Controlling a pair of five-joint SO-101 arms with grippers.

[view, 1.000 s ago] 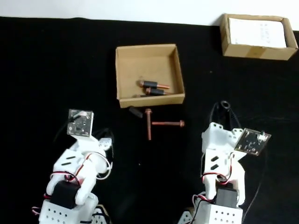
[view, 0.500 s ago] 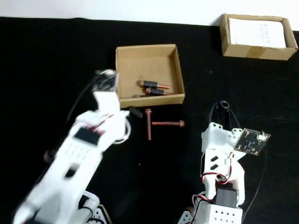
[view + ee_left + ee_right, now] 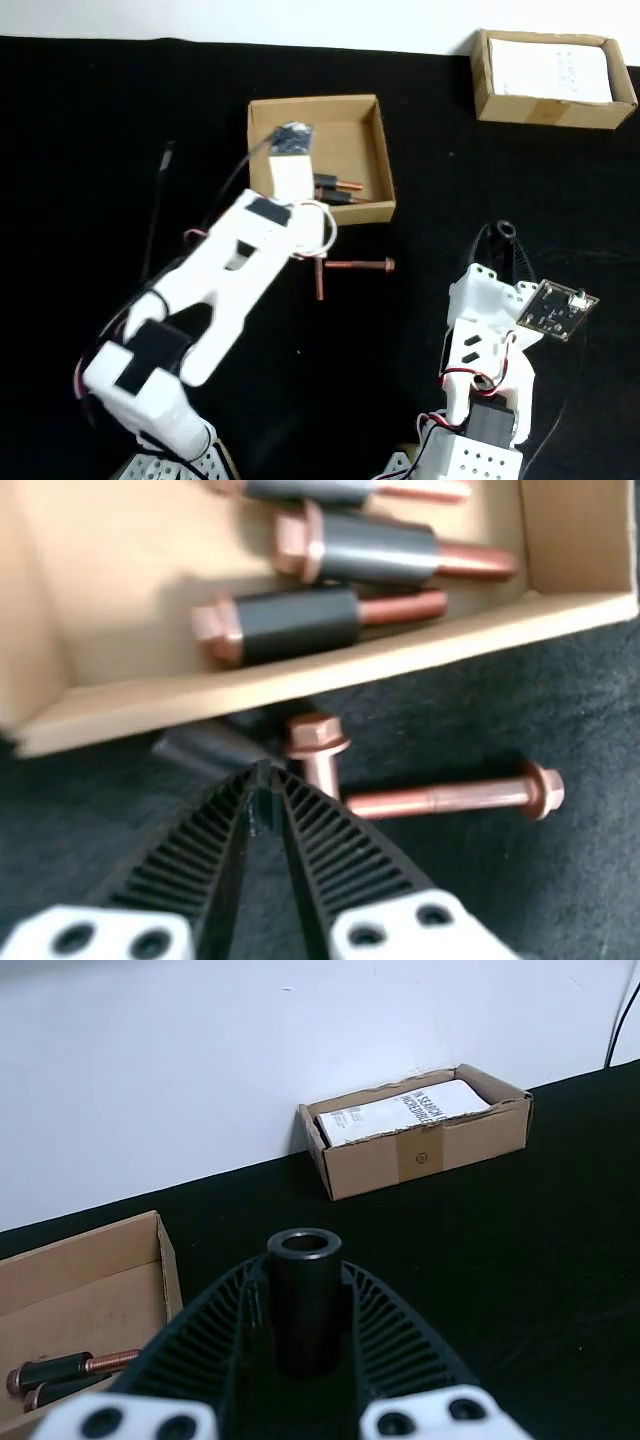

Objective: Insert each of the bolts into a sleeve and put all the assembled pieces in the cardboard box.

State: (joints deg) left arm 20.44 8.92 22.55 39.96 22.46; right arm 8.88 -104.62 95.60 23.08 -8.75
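Left hand has swung out beside the cardboard box on black table

**Off-task items on my feeds: a spare box, dark cloth, pale wall**

On the overhead feed I see a black table covering spread across the whole work surface. In the close-up from the left wrist it looks matte and slightly fuzzy. Its far edge meets a plain white wall. At the far right corner, close to that edge, sits a second cardboard box, shallow and open-topped. A white printed sheet lies flat inside and covers nearly all of its floor; I can't make out the print. On the right wrist feed a tape strip crosses the box's front wall, and a thin black cable hangs against the wall nearby.
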